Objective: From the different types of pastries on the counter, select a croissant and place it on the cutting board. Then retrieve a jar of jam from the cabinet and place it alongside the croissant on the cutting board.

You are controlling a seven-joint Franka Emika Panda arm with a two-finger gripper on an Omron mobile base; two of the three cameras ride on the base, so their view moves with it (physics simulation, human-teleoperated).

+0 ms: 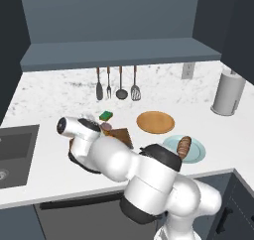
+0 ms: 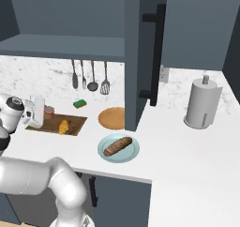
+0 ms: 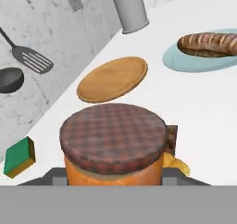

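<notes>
Jam jar (image 3: 113,144) with its checked lid sits right between the gripper (image 3: 112,180) fingers, apparently grasped, over the cutting board (image 2: 56,124). Croissant (image 2: 63,126) lies on the board just beside the jar. Brown loaf (image 2: 117,146) rests on a pale blue plate (image 2: 104,154) to the right, round wooden plate (image 2: 111,117) behind it

Arm's white hand (image 1: 82,130) over cutting board (image 1: 121,135). Green sponge (image 1: 105,116) at the board's 12 o'clock, round plate (image 1: 155,122) at 2, brown loaf (image 1: 184,146) on blue dish (image 1: 196,152) at 4.
</notes>
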